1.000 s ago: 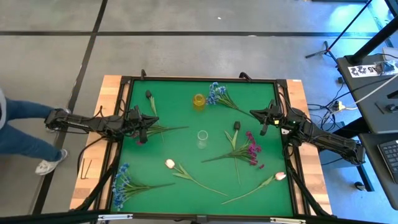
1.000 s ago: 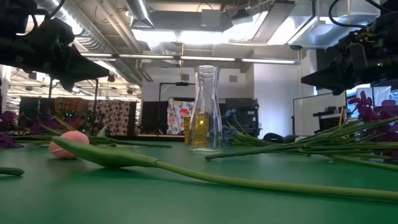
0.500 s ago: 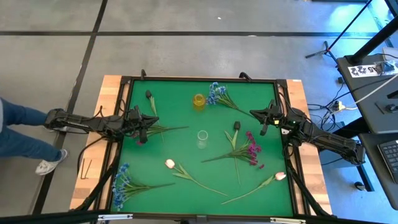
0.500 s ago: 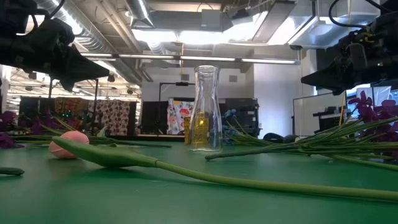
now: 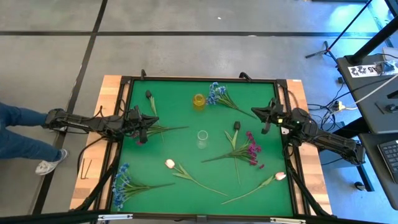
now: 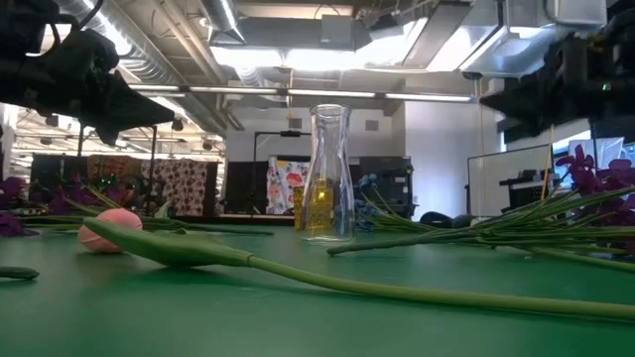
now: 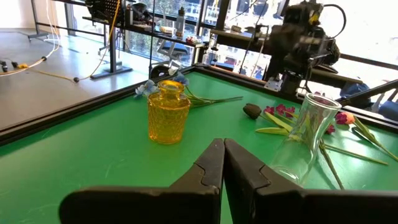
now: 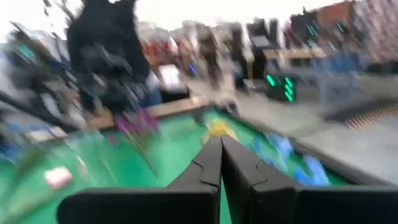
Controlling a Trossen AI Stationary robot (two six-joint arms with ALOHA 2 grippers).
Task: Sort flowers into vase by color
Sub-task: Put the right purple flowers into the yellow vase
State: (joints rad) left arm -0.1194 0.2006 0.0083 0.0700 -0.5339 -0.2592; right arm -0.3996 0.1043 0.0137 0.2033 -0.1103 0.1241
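Observation:
Flowers lie flat on the green table [image 5: 186,84]: blue sprays at the far middle [image 5: 219,94] and near left [image 5: 124,183], a magenta spray [image 5: 249,149] right of centre, a purple spray [image 5: 158,129] by the left arm, two white-pink tulips [image 5: 171,164] [image 5: 280,176] and two dark-budded stems [image 5: 149,96] [image 5: 236,126]. A yellow vase [image 5: 198,101] and a clear vase [image 5: 202,138] stand upright mid-table. My left gripper [image 5: 142,129] hovers shut at the left edge, above the purple spray. My right gripper [image 5: 255,112] hovers shut at the right edge, and it holds nothing.
A raised black frame [image 5: 205,79] rims the table. A person's legs [image 5: 18,130] stand on the floor left of the table. The green surface between the two vases and the near edge holds the tulip stems.
My right gripper has tipped its fingers upward at the right edge and stays shut. The person's legs beside the table have shifted.

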